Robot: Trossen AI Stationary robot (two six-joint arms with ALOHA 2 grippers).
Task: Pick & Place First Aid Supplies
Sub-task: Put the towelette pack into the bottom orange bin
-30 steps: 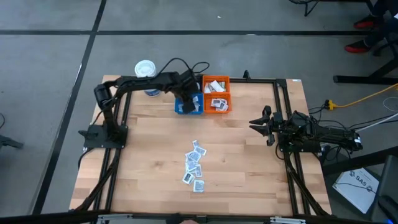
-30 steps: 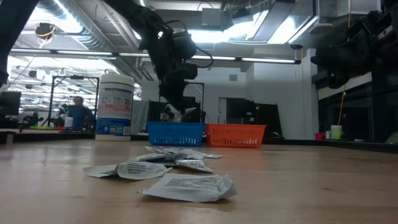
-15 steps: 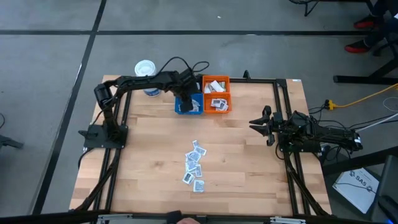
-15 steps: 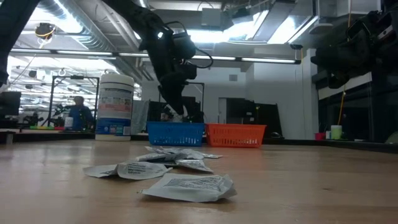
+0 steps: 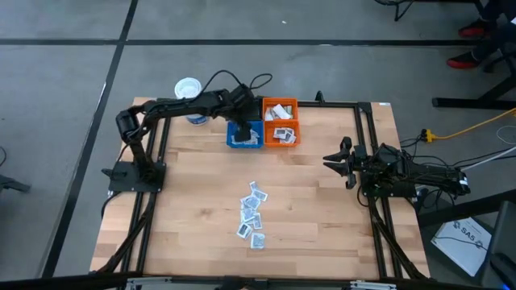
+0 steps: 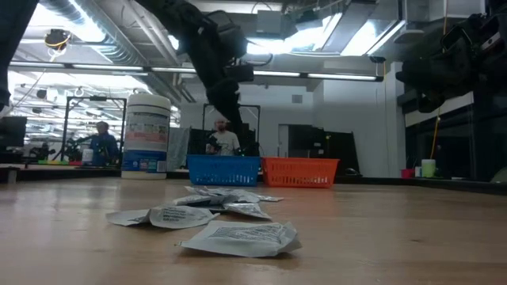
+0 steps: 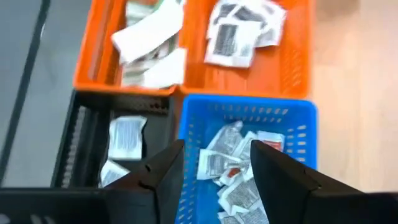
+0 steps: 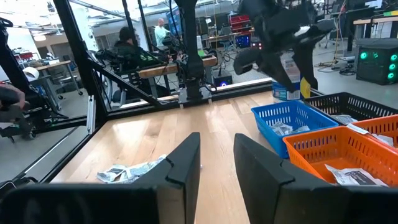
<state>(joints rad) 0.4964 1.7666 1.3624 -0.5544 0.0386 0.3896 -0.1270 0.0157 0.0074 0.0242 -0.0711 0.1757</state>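
Wooden table (image 5: 322, 217) holds loose sachets (image 5: 252, 214) mid-board, left gripper (image 7: 214, 180) open and empty above blue bin (image 7: 249, 112), right gripper (image 8: 214, 158) idle, part-open; next grab may snag several.

The small plastic basket with a grid wall (image 7: 249, 118) is bright blue. The little flat packets (image 7: 233, 168) inside it are white and grey with dark print, and a few have red marks. Right beside the blue basket, the plastic basket (image 7: 249, 74) is orange, with white packets in it. The third basket (image 7: 87, 130), also touching the blue one, is black. The table top (image 5: 322, 209) is light brown wood with stripes. The loose packets (image 5: 252, 213) on it are white with blue edges.
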